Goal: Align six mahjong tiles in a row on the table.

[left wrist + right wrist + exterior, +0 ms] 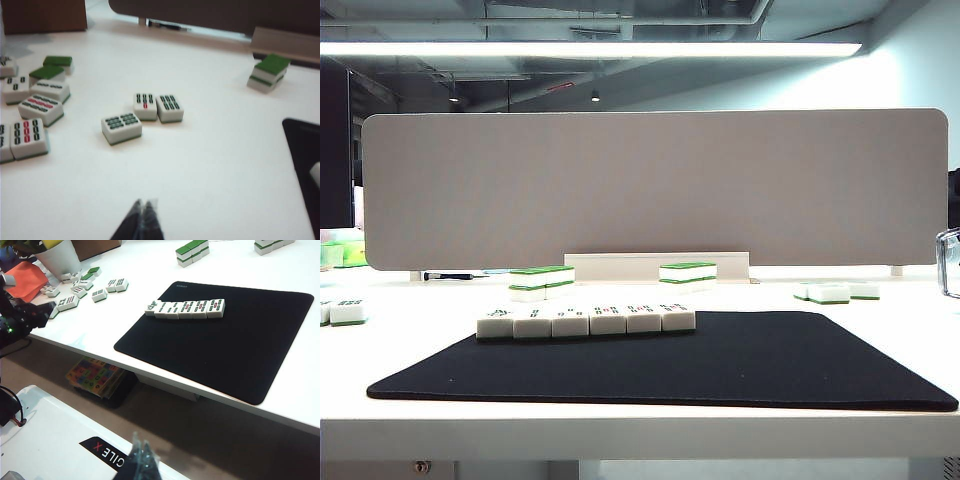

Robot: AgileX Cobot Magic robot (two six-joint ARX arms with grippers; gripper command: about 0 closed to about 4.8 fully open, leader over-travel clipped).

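We see six mahjong tiles (585,320) rowed touching at the black mat's (720,365) ten o'clock; left gripper (142,205) and right gripper (141,449) both closed, empty.

Neither arm appears in the exterior view. In the left wrist view, the left gripper (143,206) sits at the bottom centre, fingertips pressed together. The right gripper (140,445) likewise sits bottom centre of its own view, jaws closed, holding nothing.
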